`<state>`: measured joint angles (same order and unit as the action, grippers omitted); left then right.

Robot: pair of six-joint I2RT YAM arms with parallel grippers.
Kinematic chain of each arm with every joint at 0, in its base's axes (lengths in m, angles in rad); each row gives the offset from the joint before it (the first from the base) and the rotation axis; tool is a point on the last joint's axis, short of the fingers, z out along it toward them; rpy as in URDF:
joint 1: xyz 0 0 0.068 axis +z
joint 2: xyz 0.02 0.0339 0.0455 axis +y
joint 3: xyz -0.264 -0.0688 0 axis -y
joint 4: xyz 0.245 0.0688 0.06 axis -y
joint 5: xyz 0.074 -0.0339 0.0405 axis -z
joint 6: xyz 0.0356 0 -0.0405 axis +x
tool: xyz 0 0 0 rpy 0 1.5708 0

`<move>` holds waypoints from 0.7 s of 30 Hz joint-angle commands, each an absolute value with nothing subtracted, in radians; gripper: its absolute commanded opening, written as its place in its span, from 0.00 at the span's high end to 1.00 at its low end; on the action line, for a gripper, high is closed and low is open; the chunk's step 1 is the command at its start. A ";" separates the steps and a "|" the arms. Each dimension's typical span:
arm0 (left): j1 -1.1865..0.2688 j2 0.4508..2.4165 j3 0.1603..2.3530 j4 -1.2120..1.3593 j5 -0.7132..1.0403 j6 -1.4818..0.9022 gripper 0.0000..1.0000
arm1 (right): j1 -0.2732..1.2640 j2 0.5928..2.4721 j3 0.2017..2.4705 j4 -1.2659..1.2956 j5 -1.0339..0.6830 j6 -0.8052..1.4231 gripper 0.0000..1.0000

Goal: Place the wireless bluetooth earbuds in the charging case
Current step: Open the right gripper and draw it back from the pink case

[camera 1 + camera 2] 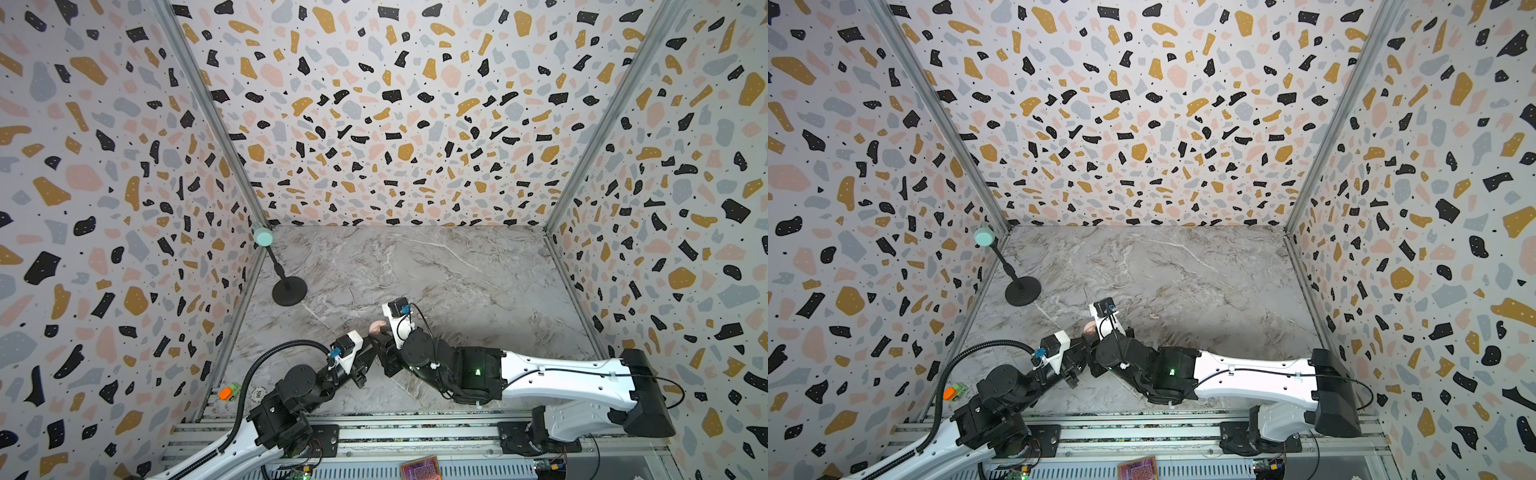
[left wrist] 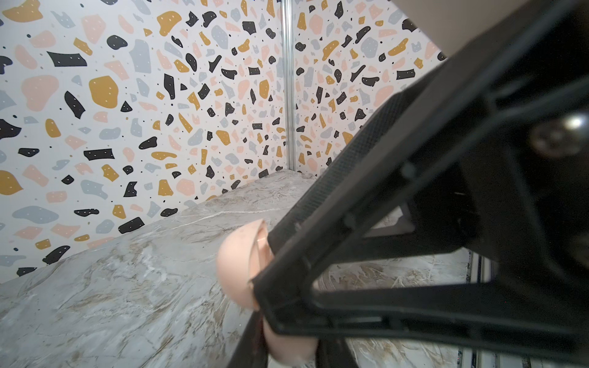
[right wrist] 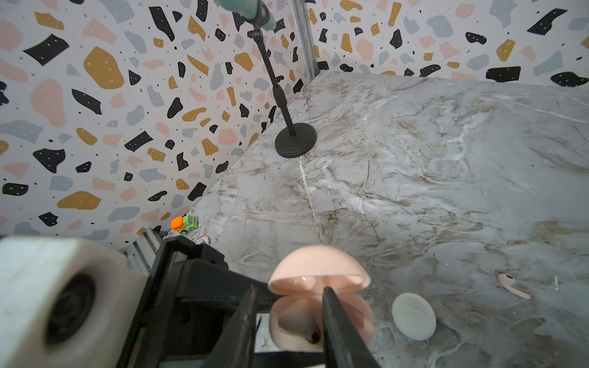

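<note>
The left gripper (image 1: 374,341) was clamped on the pale pink round plastic charging case (image 3: 318,264), near the front of the grey marbled table (image 3: 414,159). The case's domed lid was hinged up and its base lay open. The right gripper (image 3: 289,287) hovered right over that open base, its two black fingers (image 3: 338,328) a narrow way apart with nothing visible between them (whether an earbud sat in the base could not be told; only a dark socket showed). A closed white round plastic case (image 3: 413,316) lay on the table, well below the pink case. Beyond it, well apart from the pink case, one pale pink stemmed plastic earbud (image 3: 511,285) lay on the table. A black microphone stand (image 3: 294,140) stood near the left wall, and a small green and orange toy truck (image 3: 184,224) sat at the table's front left corner.
</note>
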<state>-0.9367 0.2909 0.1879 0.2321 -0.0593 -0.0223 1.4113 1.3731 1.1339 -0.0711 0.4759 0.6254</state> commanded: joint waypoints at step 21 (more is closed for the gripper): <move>-0.930 0.249 0.206 0.341 0.111 0.077 1.00 | 1.428 1.108 1.101 -0.168 0.571 0.600 0.37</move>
